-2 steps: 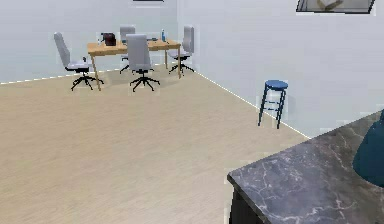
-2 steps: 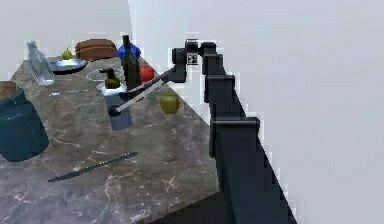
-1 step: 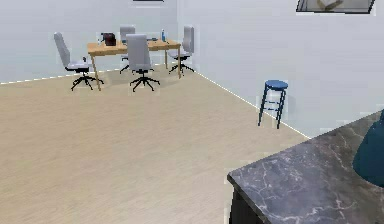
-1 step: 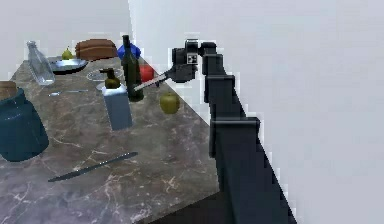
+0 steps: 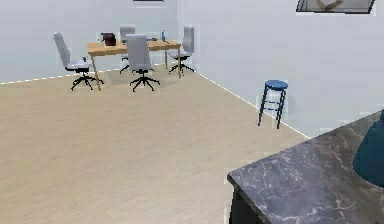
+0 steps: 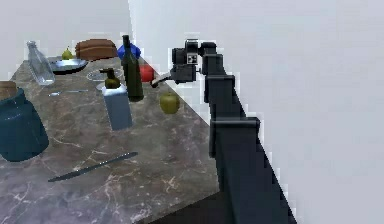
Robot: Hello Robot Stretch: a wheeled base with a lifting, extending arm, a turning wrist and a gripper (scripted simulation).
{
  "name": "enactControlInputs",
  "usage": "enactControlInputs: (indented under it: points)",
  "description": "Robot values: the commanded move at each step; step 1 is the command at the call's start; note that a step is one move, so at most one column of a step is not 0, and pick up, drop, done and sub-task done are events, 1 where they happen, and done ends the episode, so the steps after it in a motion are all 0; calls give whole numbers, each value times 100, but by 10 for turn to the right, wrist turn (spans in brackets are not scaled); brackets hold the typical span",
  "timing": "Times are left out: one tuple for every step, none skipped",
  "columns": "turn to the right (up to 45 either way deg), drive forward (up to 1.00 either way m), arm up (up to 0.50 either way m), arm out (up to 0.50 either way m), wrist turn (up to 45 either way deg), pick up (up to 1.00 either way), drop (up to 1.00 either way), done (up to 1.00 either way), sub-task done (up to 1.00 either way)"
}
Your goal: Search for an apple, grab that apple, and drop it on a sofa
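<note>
A yellow-green round fruit, apple-like (image 6: 170, 102), lies on the dark marble counter (image 6: 150, 150) near its far right edge. A red round thing (image 6: 147, 72) sits just beyond it, beside a dark green bottle (image 6: 130, 68). The arm (image 6: 228, 120) rises from the arm side view's bottom edge, and the gripper (image 6: 164, 80) hangs above the counter between the red thing and the yellow-green fruit. With both fruits on the counter at the fingers, the gripper holds nothing.
The counter also carries a teal pot (image 6: 18, 125), knife (image 6: 90, 167), pale dispenser (image 6: 115, 100), glass bottle (image 6: 38, 62), bowl (image 6: 68, 66) and bread (image 6: 95, 47). In the forward view are the counter corner (image 5: 300, 180), open wood floor, a blue stool (image 5: 274, 100), and a table (image 5: 132, 46) with office chairs.
</note>
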Motion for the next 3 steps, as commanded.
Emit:
enactControlInputs:
  points:
    - [0,0,-10,0,0,0,0,0,0]
    - [0,0,0,0,0,100,0,0,0]
    - [0,0,10,0,0,0,0,0,0]
